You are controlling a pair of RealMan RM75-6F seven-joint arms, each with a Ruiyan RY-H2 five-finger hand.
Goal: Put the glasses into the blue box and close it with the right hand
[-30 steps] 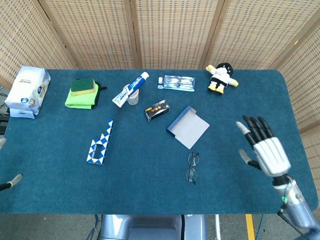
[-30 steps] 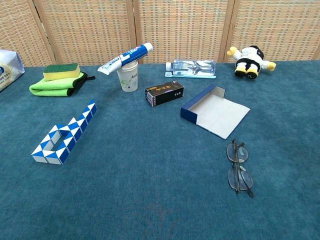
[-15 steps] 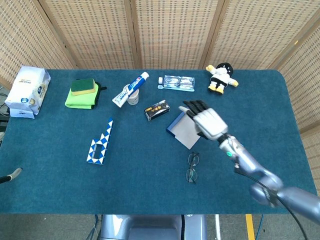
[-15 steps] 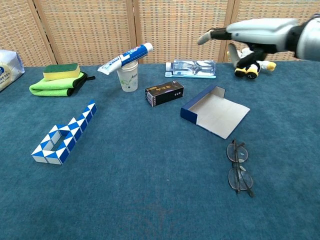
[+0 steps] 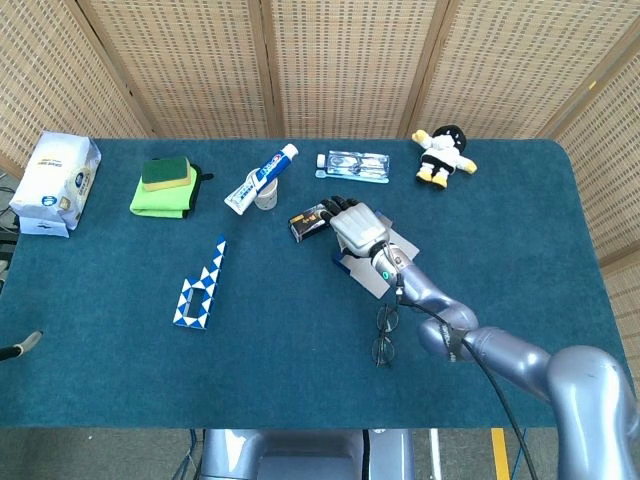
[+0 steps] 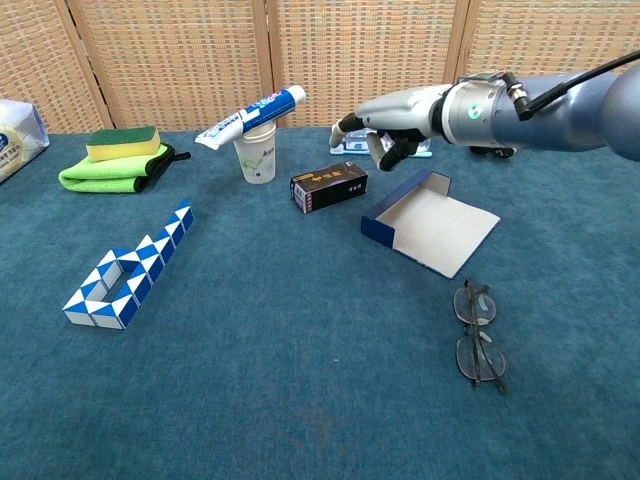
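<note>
The glasses (image 5: pixel 384 335) (image 6: pixel 477 334) lie folded on the blue cloth, near the front of the table. Just beyond them is the blue box (image 5: pixel 404 248) (image 6: pixel 432 225), open, with its pale lid flap spread flat. My right hand (image 5: pixel 352 222) (image 6: pixel 390 118) hovers above the box's far left end, fingers apart and pointing left toward a small black carton, holding nothing. The arm crosses over the box in the head view. Of my left hand only a grey tip (image 5: pixel 22 346) shows at the left edge.
A black carton (image 5: pixel 313 221) (image 6: pixel 328 187) lies left of the box. Behind it are a cup with toothpaste (image 5: pixel 265 190) (image 6: pixel 259 155), a clear case (image 5: pixel 353 165) and a plush toy (image 5: pixel 444 156). A blue-white puzzle (image 5: pixel 201 286) (image 6: pixel 130 270), green cloth (image 5: pixel 165 190) and tissue pack (image 5: pixel 55 183) lie left.
My right hand has swept from the table's right side leftward to above the blue box, then on toward its far left end. Glasses and box have not moved.
</note>
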